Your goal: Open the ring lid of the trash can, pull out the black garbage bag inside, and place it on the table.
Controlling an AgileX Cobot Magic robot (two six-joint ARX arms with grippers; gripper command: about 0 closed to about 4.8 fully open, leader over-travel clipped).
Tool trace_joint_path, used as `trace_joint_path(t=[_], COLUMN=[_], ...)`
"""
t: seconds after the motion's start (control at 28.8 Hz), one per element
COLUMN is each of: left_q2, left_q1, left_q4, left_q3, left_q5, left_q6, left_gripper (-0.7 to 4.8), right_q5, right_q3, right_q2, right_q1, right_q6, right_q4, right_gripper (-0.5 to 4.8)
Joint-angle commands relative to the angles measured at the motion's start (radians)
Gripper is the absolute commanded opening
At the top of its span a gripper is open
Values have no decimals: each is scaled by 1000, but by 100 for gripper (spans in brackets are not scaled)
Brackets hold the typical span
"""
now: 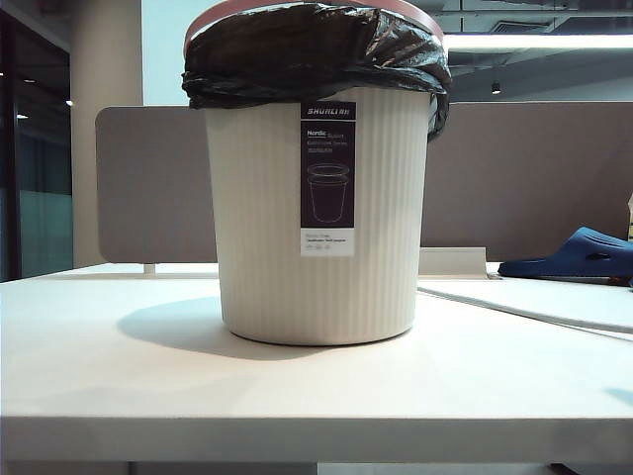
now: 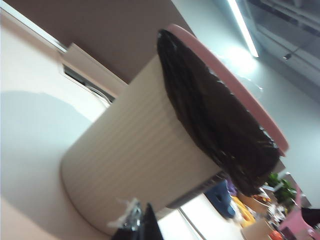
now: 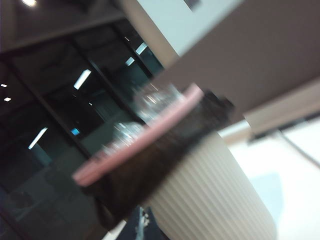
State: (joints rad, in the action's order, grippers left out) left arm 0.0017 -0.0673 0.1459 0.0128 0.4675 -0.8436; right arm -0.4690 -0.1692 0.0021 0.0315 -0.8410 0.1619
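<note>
1. Left tool (image 2: 137, 225) and right tool (image 3: 142, 225), both pressed together and empty, sit short of the can (image 1: 316, 228) on the bench (image 1: 148, 376).
2. Beyond, lid (image 1: 213, 15) clamps bag (image 1: 316, 49); nothing seems started.

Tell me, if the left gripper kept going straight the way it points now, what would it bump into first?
Probably the ribbed side of the trash can: the left gripper, shut, shows at the edge of its wrist view, aimed at the wall below the black garbage bag. Depth is unclear.

grey-brown partition panel (image 1: 148, 183), blue slipper (image 1: 579, 254)
</note>
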Motion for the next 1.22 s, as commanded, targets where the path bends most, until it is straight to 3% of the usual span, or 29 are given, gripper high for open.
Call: trace_joint_path(t=[0.03, 0.28, 0.52, 0.63, 0.83, 1.01, 1.22], left_q2=[1, 1, 1, 1, 1, 35, 114], left_q1=[-2, -3, -2, -2, -2, -3, -3], left_q4=[9, -19, -209, -275, -326, -415, -495], left_q3=[31, 127, 286, 344, 430, 499, 531], left_q5=[36, 55, 71, 71, 71, 75, 124], left_q6=[-6, 16, 179, 208, 200, 202, 234], left_gripper=[-5, -6, -6, -6, -6, -6, -6], right_q5=[3, -15, -89, -84, -58, 55, 157], right_q3=[-85, -267, -432, -475, -538, -574, -575], right_q2=[14, 156, 360, 432, 584, 711, 859], right_q1=[2, 2, 8, 42, 185, 396, 616], right_q6=[0, 1, 3, 3, 2, -1, -93], right_q4=[-41, -184, -236, -234, -232, -205, -49], right_gripper=[-2, -2, -2, -2, -2, -2, -2])
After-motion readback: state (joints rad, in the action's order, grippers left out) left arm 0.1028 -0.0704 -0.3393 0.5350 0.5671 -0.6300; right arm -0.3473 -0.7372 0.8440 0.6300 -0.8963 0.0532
